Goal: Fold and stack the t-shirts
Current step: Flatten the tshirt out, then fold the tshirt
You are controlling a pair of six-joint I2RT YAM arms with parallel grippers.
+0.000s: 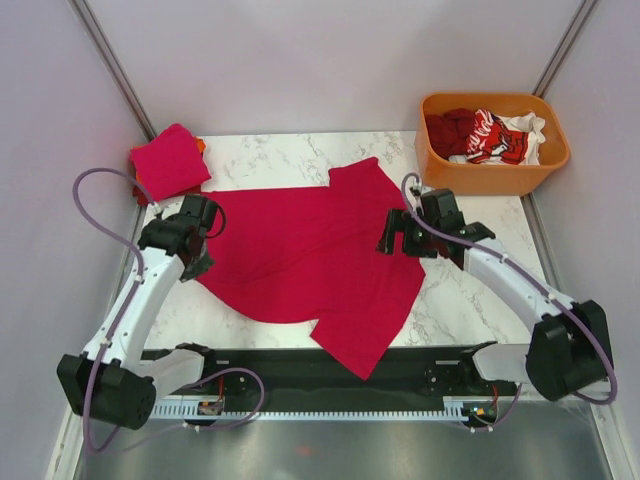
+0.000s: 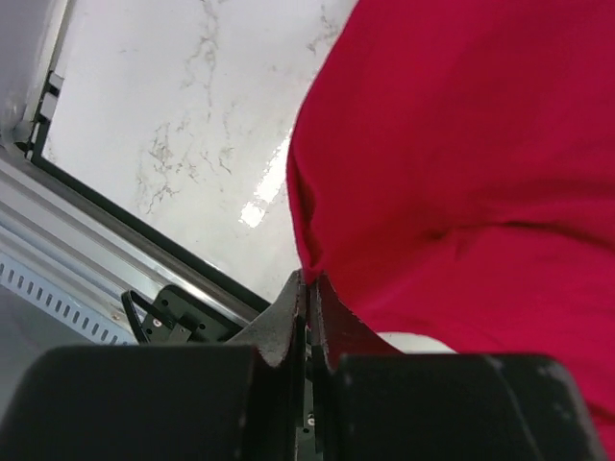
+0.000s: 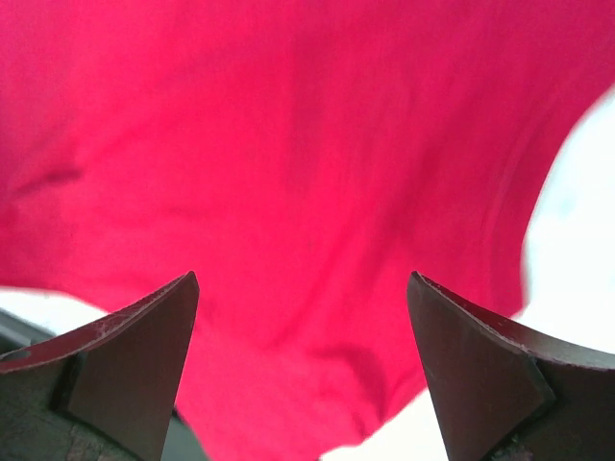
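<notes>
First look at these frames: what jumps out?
A big crimson t-shirt lies spread across the middle of the marble table. The left jaws are shut on its edge; the right jaws stand open over it. An orange tub of more shirts sits far right, a folded pink-red shirt far left.

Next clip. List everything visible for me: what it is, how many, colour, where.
spread t-shirt: one, crimson, across the table's middle
folded t-shirt: one, pink-red, far left corner
tub: one, orange, far right corner
crumpled t-shirts: about three, dark red, red with white print, white, inside the tub
table: one, white marble
left gripper: one, black, shut on the spread t-shirt's left edge
right gripper: one, black, open over the spread t-shirt's right side
</notes>
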